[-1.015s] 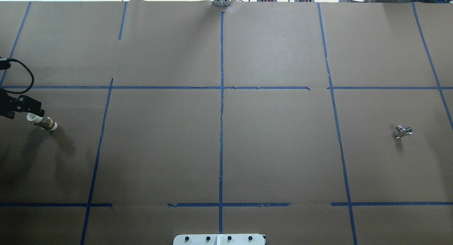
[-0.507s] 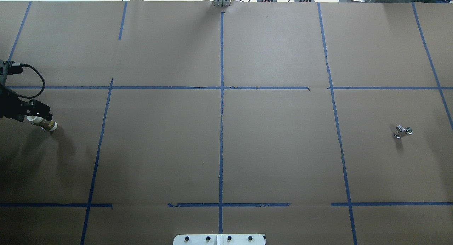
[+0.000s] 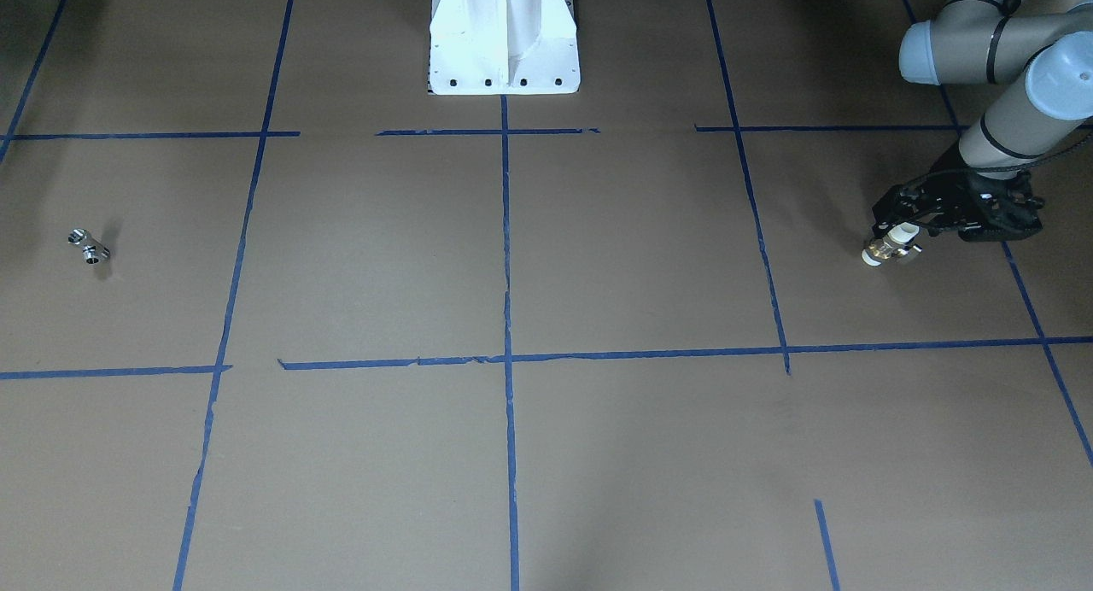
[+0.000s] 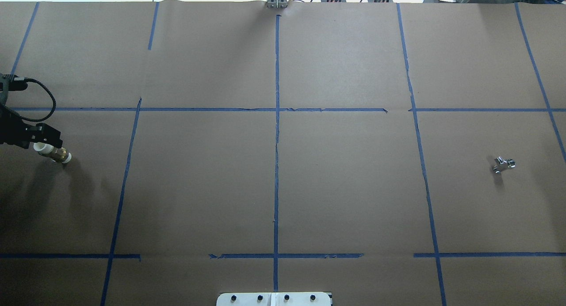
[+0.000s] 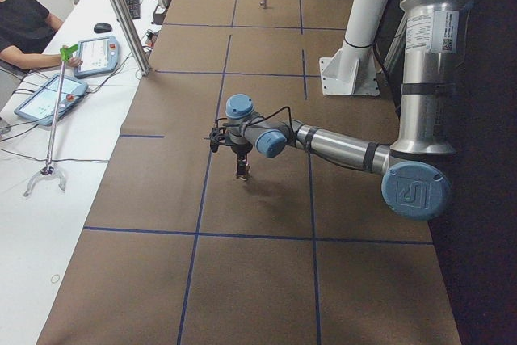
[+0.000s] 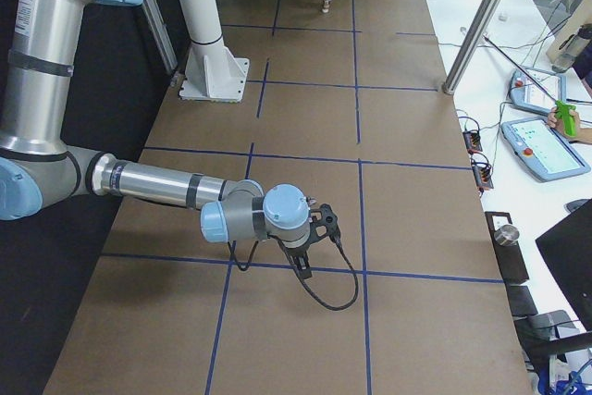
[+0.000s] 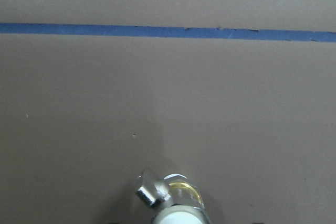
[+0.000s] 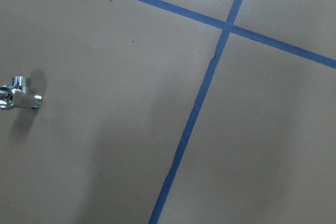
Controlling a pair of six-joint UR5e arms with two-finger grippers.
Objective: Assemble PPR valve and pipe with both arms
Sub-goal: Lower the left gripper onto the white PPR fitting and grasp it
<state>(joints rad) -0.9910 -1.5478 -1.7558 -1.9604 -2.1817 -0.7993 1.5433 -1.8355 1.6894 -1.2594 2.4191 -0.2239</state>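
The PPR valve [image 4: 54,153], brass in the middle with white ends, stands tilted on the brown paper at the table's far left; it also shows in the front view [image 3: 888,248] and at the bottom of the left wrist view [image 7: 168,198]. My left gripper [image 4: 44,143] [image 3: 903,228] sits over its upper white end, its fingers apart on either side, so it looks open. The silver pipe [image 4: 503,164] [image 3: 90,248] [image 8: 20,95] lies alone at the far right. My right gripper [image 6: 305,261] hovers near the pipe, seen only in the right side view; I cannot tell whether it is open or shut.
The white bolted pedestal [image 3: 504,44] stands at the robot's edge in the middle. Blue tape lines [image 4: 277,133] divide the brown paper. A side table with tablets [image 5: 89,54], an aluminium post [image 5: 121,14] and operators runs along the far edge.
My left gripper has barely moved and is starting to close over the valve's upper white end. The valve and the pipe have not moved.
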